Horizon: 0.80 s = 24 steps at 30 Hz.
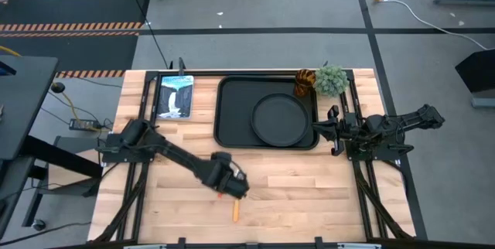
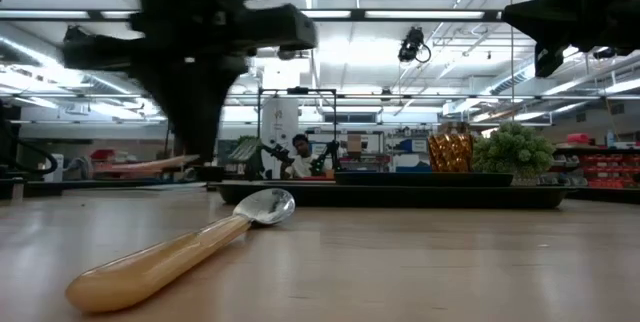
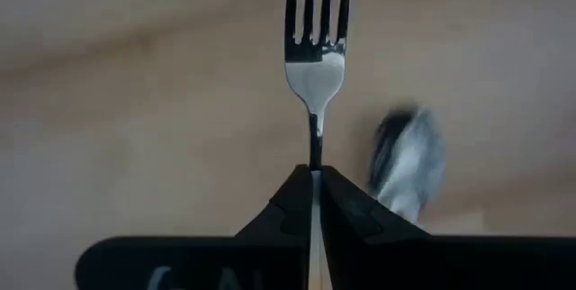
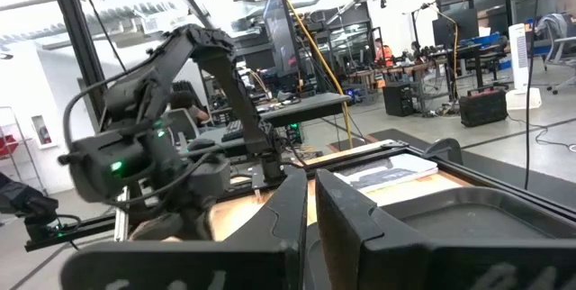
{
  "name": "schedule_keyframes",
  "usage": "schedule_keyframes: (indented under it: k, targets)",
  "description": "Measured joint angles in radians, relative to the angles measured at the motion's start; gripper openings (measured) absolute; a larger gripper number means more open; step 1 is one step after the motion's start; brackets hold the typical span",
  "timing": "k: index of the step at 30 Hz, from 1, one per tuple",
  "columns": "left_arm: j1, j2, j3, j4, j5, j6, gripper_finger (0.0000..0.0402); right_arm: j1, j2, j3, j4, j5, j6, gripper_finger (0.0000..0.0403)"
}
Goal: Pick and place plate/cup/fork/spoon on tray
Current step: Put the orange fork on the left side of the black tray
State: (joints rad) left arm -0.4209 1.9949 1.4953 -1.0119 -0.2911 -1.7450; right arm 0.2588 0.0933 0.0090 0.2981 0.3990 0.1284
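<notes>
One plate (image 1: 279,120) on one tray (image 1: 229,117); one cup (image 1: 305,82) beside it. Left gripper (image 3: 316,180) — clenched on one fork (image 3: 317,33); one spoon (image 2: 175,250) nearby. Right gripper (image 4: 310,202) closed, empty.

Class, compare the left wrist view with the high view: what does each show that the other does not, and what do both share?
Only the left wrist view shows the fork, its handle pinched between the left gripper's shut fingers, tines pointing away.

Only the high view shows the tray with the plate on it, the cup at the tray's far right corner beside the plant, a booklet, and the right gripper waiting by the tray's right edge.

Both show the left gripper over the wooden table and the spoon beside it.
</notes>
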Motion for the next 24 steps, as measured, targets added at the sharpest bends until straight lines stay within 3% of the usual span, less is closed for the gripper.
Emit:
schedule_keyframes:
  k: [12,17,24]
  targets:
    - [0.365,-0.001,0.038,0.007,-0.020,0.429,0.0015,0.000,0.000,0.000,0.000,0.000,0.000,0.0034]
    - [0.542,-0.001,0.038,0.088,0.027,0.596,0.0015,0.000,0.000,0.000,0.000,0.000,0.000,0.0034]
    - [0.712,-0.002,-0.010,0.196,0.075,0.681,0.0015,0.000,0.000,0.000,0.000,0.000,0.000,0.0034]
